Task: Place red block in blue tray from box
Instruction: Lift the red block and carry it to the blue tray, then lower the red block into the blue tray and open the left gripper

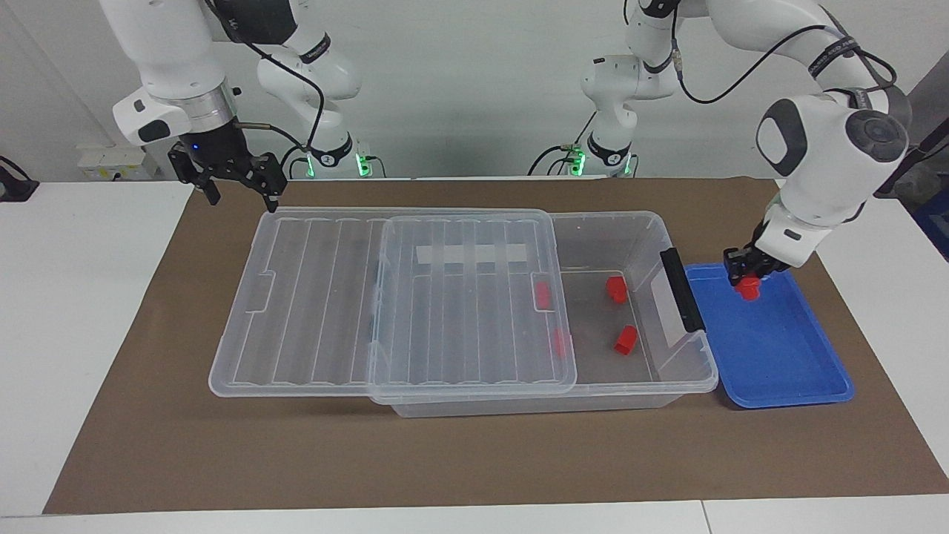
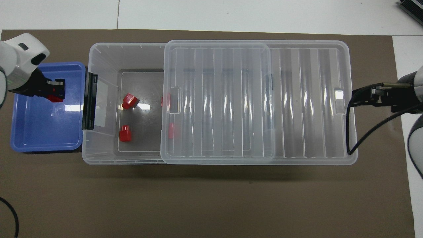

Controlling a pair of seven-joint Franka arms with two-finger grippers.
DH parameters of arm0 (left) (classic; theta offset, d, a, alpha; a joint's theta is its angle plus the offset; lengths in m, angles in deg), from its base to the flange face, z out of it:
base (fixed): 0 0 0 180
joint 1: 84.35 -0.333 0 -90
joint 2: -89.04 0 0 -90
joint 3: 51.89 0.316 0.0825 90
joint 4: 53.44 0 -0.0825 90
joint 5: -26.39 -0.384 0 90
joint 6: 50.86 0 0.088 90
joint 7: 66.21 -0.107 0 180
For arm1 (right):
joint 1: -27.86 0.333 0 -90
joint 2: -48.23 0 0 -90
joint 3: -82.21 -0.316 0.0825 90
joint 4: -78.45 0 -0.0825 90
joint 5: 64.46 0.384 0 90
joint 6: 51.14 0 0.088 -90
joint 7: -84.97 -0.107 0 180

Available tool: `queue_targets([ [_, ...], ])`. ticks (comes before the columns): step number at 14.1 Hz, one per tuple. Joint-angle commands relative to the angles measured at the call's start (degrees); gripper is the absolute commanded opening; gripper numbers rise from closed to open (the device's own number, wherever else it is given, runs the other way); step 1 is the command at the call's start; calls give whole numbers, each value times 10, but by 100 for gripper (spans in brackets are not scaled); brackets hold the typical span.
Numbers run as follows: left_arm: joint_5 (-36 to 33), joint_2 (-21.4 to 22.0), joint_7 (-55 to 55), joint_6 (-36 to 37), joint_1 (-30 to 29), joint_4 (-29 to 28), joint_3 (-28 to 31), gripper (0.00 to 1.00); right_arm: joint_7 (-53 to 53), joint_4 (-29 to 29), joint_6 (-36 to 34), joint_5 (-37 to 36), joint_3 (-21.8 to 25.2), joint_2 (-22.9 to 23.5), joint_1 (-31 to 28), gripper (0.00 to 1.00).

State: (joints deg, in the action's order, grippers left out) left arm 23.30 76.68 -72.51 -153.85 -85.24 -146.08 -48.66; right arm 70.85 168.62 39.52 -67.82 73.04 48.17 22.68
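My left gripper is shut on a red block and holds it low over the blue tray, above the part of the tray nearer to the robots. It also shows in the overhead view with the block over the tray. The clear box stands beside the tray, its ribbed lid slid toward the right arm's end. Two red blocks lie in the uncovered part and two more show under the lid's edge. My right gripper is open and empty above the lid's end.
The box's black clip handle stands on the end next to the tray. A whitish tape strip shows through the lid. Everything sits on a brown mat on the white table.
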Motion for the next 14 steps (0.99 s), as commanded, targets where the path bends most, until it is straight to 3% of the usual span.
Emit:
queue_targets([
  [1, 0, 15, -48, -74, -38, -52, -8, 6, -14, -9, -11, 10, -4, 9, -4, 100],
  [3, 1, 29, -55, -175, -53, -135, -7, 6, -12, -9, -7, 12, -4, 9, -4, 100],
  [6, 2, -5, -106, -293, -83, -185, -8, 6, -7, 7, 16, 13, -2, 6, -12, 98],
  [9, 4, -45, -96, -340, -74, -185, -8, 6, 4, 86, 115, 13, -1, -15, -40, 20],
  [10, 4, -54, -91, -353, -74, -187, -9, 6, 11, 103, 140, 13, -1, -16, -46, 0],
  [14, 4, -67, -56, -417, -62, -221, -10, 7, 13, 163, 241, 13, 0, -8, -77, 0],
])
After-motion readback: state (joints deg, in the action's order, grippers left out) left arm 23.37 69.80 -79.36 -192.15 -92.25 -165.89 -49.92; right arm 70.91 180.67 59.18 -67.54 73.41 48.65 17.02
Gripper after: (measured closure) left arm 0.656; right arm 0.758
